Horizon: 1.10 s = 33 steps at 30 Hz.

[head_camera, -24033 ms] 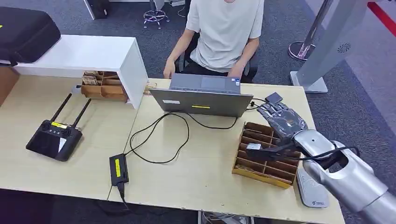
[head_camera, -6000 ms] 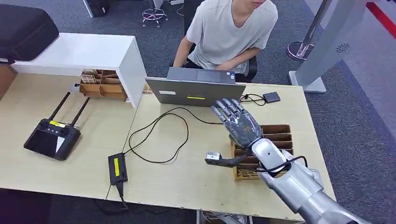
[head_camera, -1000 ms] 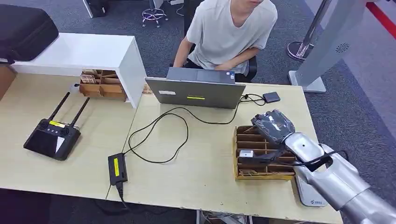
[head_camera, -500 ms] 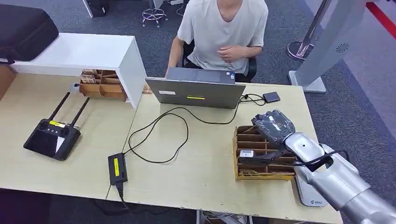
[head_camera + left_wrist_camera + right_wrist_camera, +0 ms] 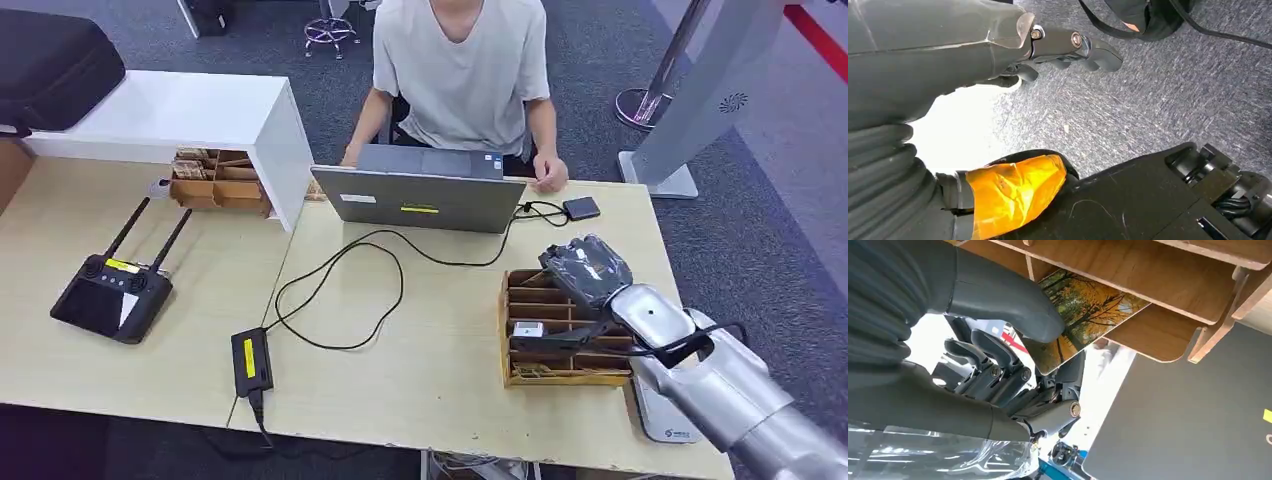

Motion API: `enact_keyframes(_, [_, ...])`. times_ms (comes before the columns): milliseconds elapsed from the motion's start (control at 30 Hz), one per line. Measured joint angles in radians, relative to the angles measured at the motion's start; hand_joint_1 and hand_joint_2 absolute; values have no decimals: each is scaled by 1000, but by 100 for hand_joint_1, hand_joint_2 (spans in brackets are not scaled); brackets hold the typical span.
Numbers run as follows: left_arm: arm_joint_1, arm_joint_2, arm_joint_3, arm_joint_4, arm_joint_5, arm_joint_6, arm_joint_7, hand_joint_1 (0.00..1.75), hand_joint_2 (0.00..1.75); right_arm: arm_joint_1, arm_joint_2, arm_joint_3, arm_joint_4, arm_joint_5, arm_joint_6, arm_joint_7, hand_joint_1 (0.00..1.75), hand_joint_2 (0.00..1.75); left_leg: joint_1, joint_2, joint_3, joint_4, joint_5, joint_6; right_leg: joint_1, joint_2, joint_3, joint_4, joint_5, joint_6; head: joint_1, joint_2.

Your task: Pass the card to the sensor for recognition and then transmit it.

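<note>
Here the right hand (image 5: 1013, 340) pinches the card (image 5: 1083, 315) by its exposed edge, still in the far slot of the wooden rack (image 5: 530, 300); thin, stiff, light, glossy, likely slippery, so grip both faces firmly.

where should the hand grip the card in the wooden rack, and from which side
By the free edge sticking out of the wooden rack, thumb on one flat face of the card, fingers behind. Come from the rack's open side: its other end sits in a slot.

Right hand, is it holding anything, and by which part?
The right hand pinches a card by its outer end; the other end sits in the wooden rack.
</note>
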Motion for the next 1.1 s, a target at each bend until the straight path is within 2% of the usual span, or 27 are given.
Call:
enact_keyframes(100, [0,0,0,0,-3,0,6,0,175,-4,-1,0,-10,24,-71,13,175,175,0,0,0,0,0,0,0,0,0,0,0,0,0,0])
enact_keyframes(367, [0,0,0,0,-8,0,6,0,175,-78,-1,-3,-29,36,-85,-1,175,175,0,0,0,0,0,0,0,0,0,0,0,0,0,0])
enact_keyframes(633, [0,0,2,0,-23,0,0,0,175,-114,27,-40,-30,107,-264,12,175,175,0,0,0,0,0,0,0,0,0,0,0,0,0,0])
enact_keyframes(800, [1,0,8,0,-31,0,0,0,175,-114,68,-89,-38,166,-330,31,175,175,0,0,0,0,0,0,0,0,0,1,0,0,0,0])
enact_keyframes(1100, [1,0,10,0,-35,0,-1,0,175,-114,109,-118,-45,182,-334,34,175,175,0,0,0,0,0,0,0,0,0,0,0,0,0,0])
